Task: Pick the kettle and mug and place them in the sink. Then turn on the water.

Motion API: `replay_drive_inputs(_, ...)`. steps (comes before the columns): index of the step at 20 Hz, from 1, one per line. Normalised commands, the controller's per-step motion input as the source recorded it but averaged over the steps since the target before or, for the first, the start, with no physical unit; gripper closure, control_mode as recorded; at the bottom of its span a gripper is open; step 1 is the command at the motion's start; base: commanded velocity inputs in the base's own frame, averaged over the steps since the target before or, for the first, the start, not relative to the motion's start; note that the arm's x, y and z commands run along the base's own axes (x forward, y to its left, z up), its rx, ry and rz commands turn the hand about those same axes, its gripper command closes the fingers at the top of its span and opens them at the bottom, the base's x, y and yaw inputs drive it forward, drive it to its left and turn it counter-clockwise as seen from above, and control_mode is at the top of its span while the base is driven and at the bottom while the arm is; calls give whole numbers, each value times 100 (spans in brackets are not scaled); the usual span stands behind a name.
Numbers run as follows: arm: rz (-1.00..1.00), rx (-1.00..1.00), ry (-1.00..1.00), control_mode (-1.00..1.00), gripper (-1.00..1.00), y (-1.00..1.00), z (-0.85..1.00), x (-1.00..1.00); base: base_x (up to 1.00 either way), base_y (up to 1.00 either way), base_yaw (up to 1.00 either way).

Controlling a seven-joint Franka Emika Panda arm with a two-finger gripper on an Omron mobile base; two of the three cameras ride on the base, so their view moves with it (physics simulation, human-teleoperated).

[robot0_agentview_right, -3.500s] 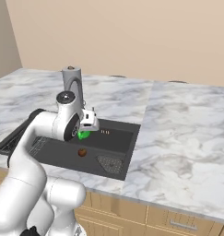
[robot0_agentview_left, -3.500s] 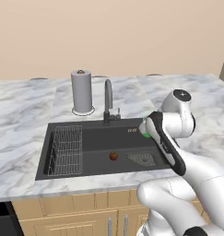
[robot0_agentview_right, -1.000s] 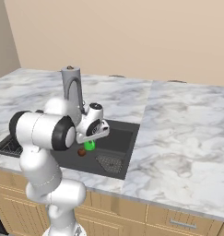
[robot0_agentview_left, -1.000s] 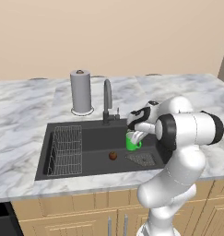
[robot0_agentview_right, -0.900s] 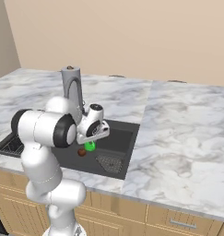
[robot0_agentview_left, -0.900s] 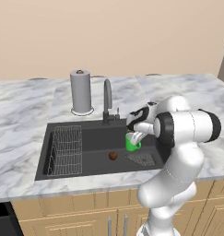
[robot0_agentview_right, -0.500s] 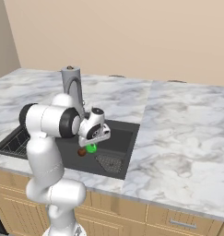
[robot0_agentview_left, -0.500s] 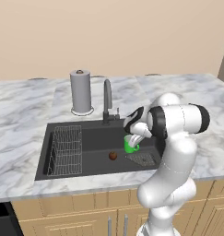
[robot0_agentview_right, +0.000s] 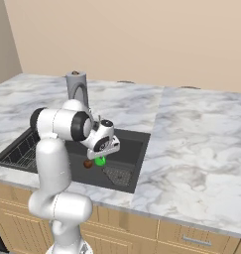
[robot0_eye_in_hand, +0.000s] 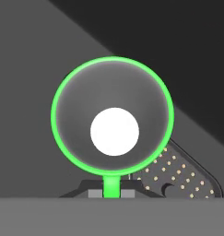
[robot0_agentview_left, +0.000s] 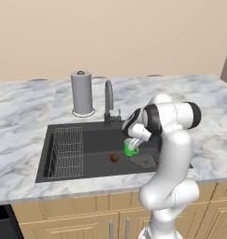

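Lower now than a second ago, the gripper (robot0_agentview_left: 131, 142) is down in the sink (robot0_agentview_left: 94, 140), fingers clamped tight on the mug (robot0_agentview_left: 131, 149) by its handle.

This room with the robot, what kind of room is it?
A kitchen, most likely: a dark sink set in a marble counter, a curved faucet behind it, and a paper-towel roll.

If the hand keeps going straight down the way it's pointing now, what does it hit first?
Apart from the green mug the hand is shut on, probably the dark sink floor, right beside the perforated strainer; depth is hard to judge.
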Motion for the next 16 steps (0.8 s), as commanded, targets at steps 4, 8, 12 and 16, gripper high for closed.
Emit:
replay_drive_inputs(4,0,0,0,-100,100,0,-22,32,0,0,0)
replay_drive_inputs(8,0,0,0,-100,100,0,-19,29,0,0,0)
replay_drive_inputs(12,0,0,0,-100,100,3,-22,17,0,0,0)
replay_drive_inputs(16,0,0,0,-100,100,6,-27,11,0,0,0)
